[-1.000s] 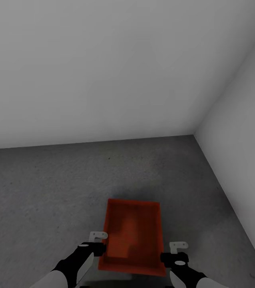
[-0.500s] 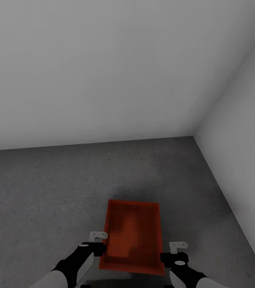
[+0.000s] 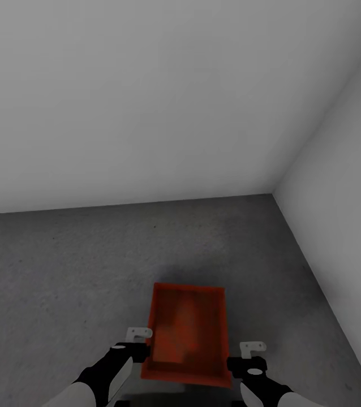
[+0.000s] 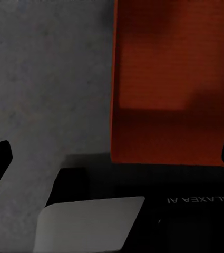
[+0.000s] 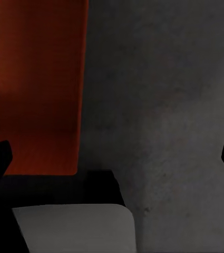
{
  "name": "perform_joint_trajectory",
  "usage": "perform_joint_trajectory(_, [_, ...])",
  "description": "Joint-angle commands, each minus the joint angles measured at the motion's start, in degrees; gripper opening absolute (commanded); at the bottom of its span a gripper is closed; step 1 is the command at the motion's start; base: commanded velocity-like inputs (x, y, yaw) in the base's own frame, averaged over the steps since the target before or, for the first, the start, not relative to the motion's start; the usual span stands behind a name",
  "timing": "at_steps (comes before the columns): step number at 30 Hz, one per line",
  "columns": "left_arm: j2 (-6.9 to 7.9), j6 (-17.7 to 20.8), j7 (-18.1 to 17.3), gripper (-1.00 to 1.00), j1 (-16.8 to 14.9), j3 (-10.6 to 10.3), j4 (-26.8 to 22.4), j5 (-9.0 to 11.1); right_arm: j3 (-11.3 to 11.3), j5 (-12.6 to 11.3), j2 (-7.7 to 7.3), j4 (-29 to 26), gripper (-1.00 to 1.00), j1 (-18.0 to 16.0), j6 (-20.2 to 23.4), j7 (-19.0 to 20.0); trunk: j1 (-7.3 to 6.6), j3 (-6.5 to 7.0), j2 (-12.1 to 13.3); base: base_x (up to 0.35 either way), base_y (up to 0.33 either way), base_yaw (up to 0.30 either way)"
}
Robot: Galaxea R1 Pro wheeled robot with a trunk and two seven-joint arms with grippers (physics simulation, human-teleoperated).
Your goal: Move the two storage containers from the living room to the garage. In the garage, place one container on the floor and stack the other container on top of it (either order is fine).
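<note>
Nothing much has shifted since a second ago; the bin [image 3: 186,336] has barely edged. Both hands, left hand [image 3: 139,334] and right hand [image 3: 252,347], flank it spread open, gripping nothing. It sits empty on the garage floor [image 3: 61,265], near the corner. Backing away carelessly could nudge it askew.
</note>
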Motion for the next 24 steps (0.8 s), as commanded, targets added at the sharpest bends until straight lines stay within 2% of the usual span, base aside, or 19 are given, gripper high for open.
perform_joint_trajectory(1, [0.04,0.3,0.4,1.00,0.0,-0.5,-0.1,0.6,0.5,-0.6,0.00,0.0,1.00,0.0,-0.2,-0.2,-0.23,0.16,0.4,0.000,0.000,0.000])
perform_joint_trajectory(24, [0.04,0.2,0.4,1.00,0.0,-0.5,-0.1,0.6,0.5,-0.6,0.00,0.0,1.00,0.0,-0.2,-0.2,-5.28,4.28,9.6,0.000,0.000,0.000])
